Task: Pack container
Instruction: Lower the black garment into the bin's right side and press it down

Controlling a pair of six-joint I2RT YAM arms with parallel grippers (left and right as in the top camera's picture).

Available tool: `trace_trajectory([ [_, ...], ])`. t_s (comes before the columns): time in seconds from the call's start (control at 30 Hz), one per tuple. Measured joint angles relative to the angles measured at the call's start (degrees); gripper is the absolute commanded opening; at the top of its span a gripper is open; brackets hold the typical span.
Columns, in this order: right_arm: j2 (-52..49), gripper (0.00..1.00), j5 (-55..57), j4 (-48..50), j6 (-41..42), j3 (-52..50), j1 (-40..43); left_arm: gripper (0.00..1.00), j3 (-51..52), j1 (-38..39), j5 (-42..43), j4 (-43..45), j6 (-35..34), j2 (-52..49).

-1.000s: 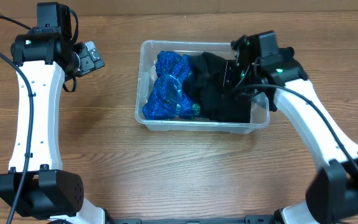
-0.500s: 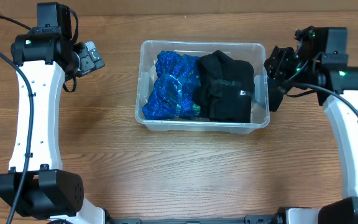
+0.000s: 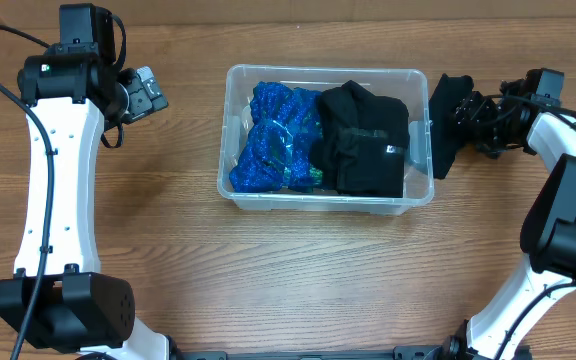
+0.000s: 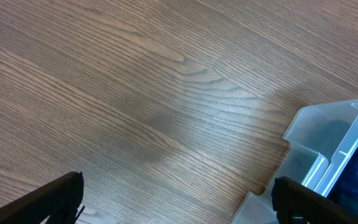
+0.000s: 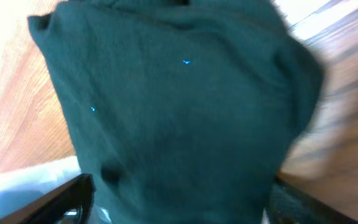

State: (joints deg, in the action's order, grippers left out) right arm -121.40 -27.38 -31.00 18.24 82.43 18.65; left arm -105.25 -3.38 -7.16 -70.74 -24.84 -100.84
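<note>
- Wood-grain table fills the overhead view, with the black bases of both arms at its near edge.
- Past that bare stretch sits the container, a clear rectangular bin in the middle of the table, its long sides running left to right.
- Inside it, the left half holds a crumpled blue bundle with a small greenish patch at its near end.
- The right half holds a folded black garment with a small pale tag near its right edge; garment and bundle touch along the middle of the bin.
- Just outside the container's right wall is a dark cloth, right at the tip of the right gripper, whose arm reaches in from the right edge of the table.
- In the right wrist view this cloth is blurred and fills nearly the whole picture. The fingers show only at the bottom corners, with cloth between them, and I cannot tell whether they pinch it.
- On the far left, well apart from the bin, the left gripper hangs over bare wood.
- Its fingertips stand wide apart with nothing between them, and a corner of the container shows at the lower right of that wrist view.
</note>
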Motion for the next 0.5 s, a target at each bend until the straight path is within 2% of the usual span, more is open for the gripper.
trace_trajectory([
  [0.07,-1.2,0.24,-2.8,1.2,0.3,0.0,-0.1,1.00,0.0,0.0,0.0,0.0,0.0,0.0],
  [0.1,-1.8,0.09,-3.5,1.5,0.4,0.0,-0.2,1.00,0.0,0.0,0.0,0.0,0.0,0.0],
  [0.13,-2.2,0.04,-4.2,1.4,0.8,0.0,-0.5,1.00,0.0,0.0,0.0,0.0,0.0,0.0],
  [0.33,1.3,0.04,-6.9,-7.3,1.2,0.0,-0.3,1.00,0.0,0.0,0.0,0.0,0.0,0.0],
  [0.37,8.2,0.04,-7.6,-11.3,0.7,-0.2,-0.4,1.00,0.0,0.0,0.0,0.0,0.0,0.0],
  [0.5,31.1,0.04,-8.9,-15.3,-0.2,0.0,-2.0,1.00,0.0,0.0,0.0,0.0,0.0,0.0],
])
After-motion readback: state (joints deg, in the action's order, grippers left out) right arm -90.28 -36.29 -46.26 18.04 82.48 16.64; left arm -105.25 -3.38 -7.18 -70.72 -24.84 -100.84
